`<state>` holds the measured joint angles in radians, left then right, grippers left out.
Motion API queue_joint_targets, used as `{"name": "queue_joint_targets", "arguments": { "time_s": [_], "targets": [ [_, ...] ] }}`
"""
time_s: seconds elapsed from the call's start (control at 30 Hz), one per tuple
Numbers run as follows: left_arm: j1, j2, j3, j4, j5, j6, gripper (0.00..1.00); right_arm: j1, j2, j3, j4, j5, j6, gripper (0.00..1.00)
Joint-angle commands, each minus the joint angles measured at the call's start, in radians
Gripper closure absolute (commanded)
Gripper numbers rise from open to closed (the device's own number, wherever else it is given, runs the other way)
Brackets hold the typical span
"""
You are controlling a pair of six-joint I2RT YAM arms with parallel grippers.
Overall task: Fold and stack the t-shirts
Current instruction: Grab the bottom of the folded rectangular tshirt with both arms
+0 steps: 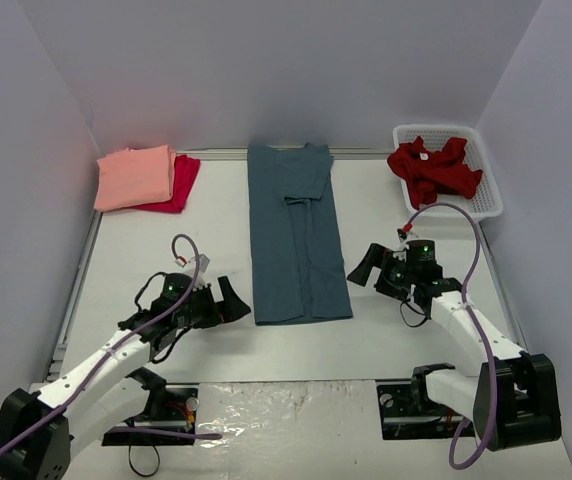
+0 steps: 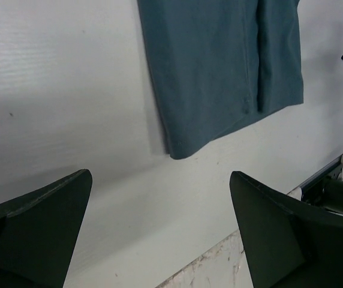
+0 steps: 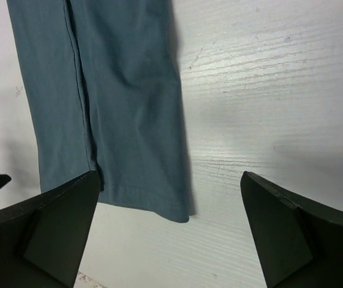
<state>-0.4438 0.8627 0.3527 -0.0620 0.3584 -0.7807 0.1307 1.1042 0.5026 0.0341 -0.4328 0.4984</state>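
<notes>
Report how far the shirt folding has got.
Done: salmon-pink shirt folded, stacked on the crimson shirt, far left. In hand: slate-blue shirt lies folded into a long strip; left gripper and right gripper flank its near end, open and empty. Left: fold it shorter, stack it, then the dark red shirt crumpled in the white basket.

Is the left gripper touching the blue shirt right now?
Apart. In the left wrist view, bare table separates the fingers of the left gripper from the blue shirt.

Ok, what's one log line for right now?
left gripper: open, empty; right gripper: open, empty; slate-blue cloth t-shirt: folded lengthwise, flat between them; dark red shirt: in white lattice basket
</notes>
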Motion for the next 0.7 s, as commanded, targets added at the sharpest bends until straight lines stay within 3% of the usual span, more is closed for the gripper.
{"name": "queue_joint_targets", "arguments": {
  "time_s": [0.0,0.17,0.2,0.43,0.67],
  "targets": [
    [-0.07,-0.001,-0.001,0.045,-0.045,-0.041,0.0,0.0,-0.003,-0.012,-0.007,0.023,0.019,0.0],
    [-0.108,0.056,-0.024,0.138,-0.053,-0.06,0.0,0.007,-0.02,-0.036,0.006,0.023,0.04,0.0],
    [-0.111,0.076,-0.026,0.163,-0.044,-0.066,0.05,0.009,-0.018,-0.039,0.01,0.022,0.051,0.0],
    [-0.147,0.275,-0.003,0.289,-0.027,-0.061,0.09,0.041,-0.007,-0.041,0.021,0.026,0.057,0.0],
    [-0.154,0.369,0.011,0.369,0.033,-0.071,0.16,0.053,0.009,-0.036,0.023,0.037,0.055,0.0]
  ]
}}
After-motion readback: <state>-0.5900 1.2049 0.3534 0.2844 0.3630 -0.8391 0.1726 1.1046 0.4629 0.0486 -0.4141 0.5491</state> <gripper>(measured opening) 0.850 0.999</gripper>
